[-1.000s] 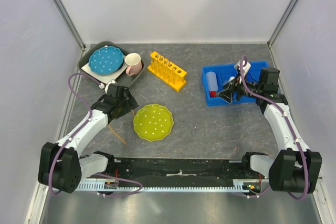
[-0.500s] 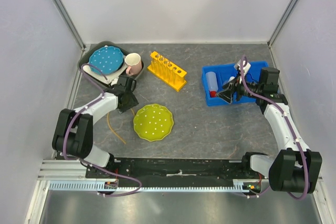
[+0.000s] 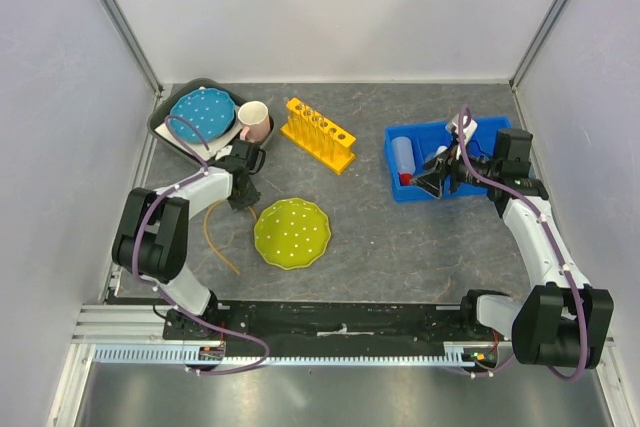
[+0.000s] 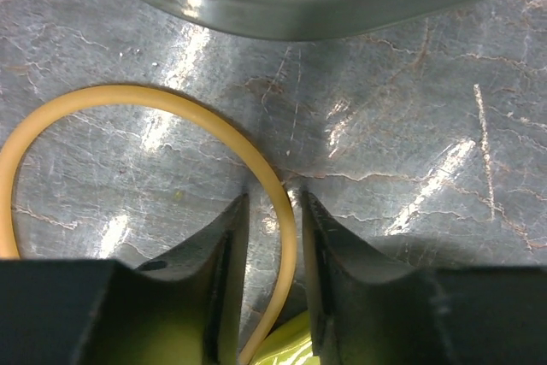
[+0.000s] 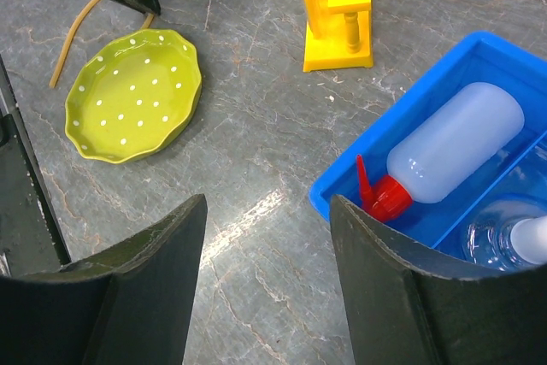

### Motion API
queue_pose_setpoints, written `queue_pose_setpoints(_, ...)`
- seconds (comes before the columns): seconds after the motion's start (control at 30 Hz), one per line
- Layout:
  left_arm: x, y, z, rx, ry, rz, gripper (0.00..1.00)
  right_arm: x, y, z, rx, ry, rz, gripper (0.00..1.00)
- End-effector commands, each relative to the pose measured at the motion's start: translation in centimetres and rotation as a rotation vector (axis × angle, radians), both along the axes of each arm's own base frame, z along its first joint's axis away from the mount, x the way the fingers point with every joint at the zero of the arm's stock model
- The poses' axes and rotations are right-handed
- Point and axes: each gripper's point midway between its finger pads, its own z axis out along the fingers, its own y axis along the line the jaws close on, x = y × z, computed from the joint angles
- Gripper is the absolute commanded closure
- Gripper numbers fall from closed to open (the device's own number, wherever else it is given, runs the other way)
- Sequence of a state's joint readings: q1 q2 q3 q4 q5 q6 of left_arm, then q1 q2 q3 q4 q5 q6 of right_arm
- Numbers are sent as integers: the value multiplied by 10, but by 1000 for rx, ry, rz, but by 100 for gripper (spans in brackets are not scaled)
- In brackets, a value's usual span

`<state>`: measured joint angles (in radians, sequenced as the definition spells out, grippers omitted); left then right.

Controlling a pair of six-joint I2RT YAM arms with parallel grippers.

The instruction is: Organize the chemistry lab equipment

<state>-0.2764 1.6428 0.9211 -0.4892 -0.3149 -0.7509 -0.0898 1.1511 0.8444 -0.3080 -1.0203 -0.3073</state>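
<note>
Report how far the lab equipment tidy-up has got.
Done: the white red-capped squeeze bottle and small clear white-capped flask lie in the blue plastic bin. In hand: the left gripper straddles the yellowish flexible hose on the table, jaws not clamped. Left: that hose and the yellow test-tube rack sit outside the bin; the right gripper hangs open.
</note>
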Motion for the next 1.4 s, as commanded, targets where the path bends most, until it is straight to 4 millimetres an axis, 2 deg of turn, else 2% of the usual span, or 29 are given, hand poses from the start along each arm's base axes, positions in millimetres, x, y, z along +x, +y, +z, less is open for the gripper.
queue_pose_setpoints(0.0, 2, 10, -3, 53, 4, 29, 72, 1, 3, 15, 8, -65, 38, 33)
queue_pose_setpoints(0.1, 2, 12, 2, 65, -6, 13, 88, 1, 3, 15, 7, -67, 37, 33)
queue_pose_setpoints(0.2, 3, 13, 12, 70, -37, -4, 96, 1, 2, 14, 7, -66, 36, 32)
queue_pose_setpoints(0.27, 2, 13, 19, 67, -52, -20, 98, 1, 3, 14, 8, -63, 37, 32)
queue_pose_setpoints(0.43, 5, 11, 60, 49, -166, -85, 98, 1, 2, 13, 7, -63, 37, 32)
queue_pose_setpoints(0.5, 3, 10, 70, 46, -193, -121, 98, 0, 3, 13, 7, -62, 41, 32)
queue_pose_setpoints(0.53, 3, 5, 84, 17, -237, -145, 98, 0, 3, 13, 7, -64, 43, 32)
queue_pose_setpoints(0.6, -1, -1, 95, -4, -274, -213, 98, -1, 4, 12, 10, -66, 54, 32)
queue_pose_setpoints(0.63, -4, -10, 110, -55, -325, -262, 98, -2, 5, 13, 14, -66, 60, 32)
queue_pose_setpoints(0.7, -8, -23, 123, -95, -396, -373, 98, -6, 8, 13, 25, -69, 86, 32)
queue_pose_setpoints(0.73, -13, -39, 131, -165, -429, -450, 98, -8, 9, 13, 30, -66, 94, 30)
queue_pose_setpoints(0.77, -18, -46, 149, -200, -515, -501, 98, -10, 10, 13, 38, -65, 106, 25)
queue_pose_setpoints(0.8, -25, -61, 160, -253, -553, -600, 98, -12, 11, 13, 46, -62, 115, 23)
queue_pose_setpoints(0.9, -45, -82, 200, -297, -702, -756, 98, -19, 20, 17, 73, -54, 163, 17)
queue_pose_setpoints(0.97, -59, -93, 227, -307, -798, -844, 98, -22, 32, 20, 66, -47, 199, 13)
queue_pose_setpoints(1.1, -84, -113, 262, -389, -892, -998, 98, -33, 64, 39, 66, -70, 321, 2)
queue_pose_setpoints(1.13, -88, -116, 274, -401, -920, -1027, 98, -36, 79, 55, 74, -99, 381, 2)
queue_pose_setpoints(1.2, -98, -127, 288, -436, -949, -1102, 98, -37, 97, 72, 76, -108, 431, 2)
queue_pose_setpoints(1.23, -102, -130, 303, -441, -982, -1128, 98, -39, 116, 91, 79, -138, 488, 2)
queue_pose_setpoints(1.3, -108, -136, 320, -461, -1012, -1177, 98, -40, 135, 105, 75, -142, 513, 2)
queue_pose_setpoints(1.33, -110, -138, 337, -464, -1048, -1194, 98, -45, 155, 119, 78, -166, 565, 2)
queue_pose_setpoints(1.37, -113, -141, 346, -477, -1062, -1209, 98, -46, 165, 123, 74, -170, 572, 2)
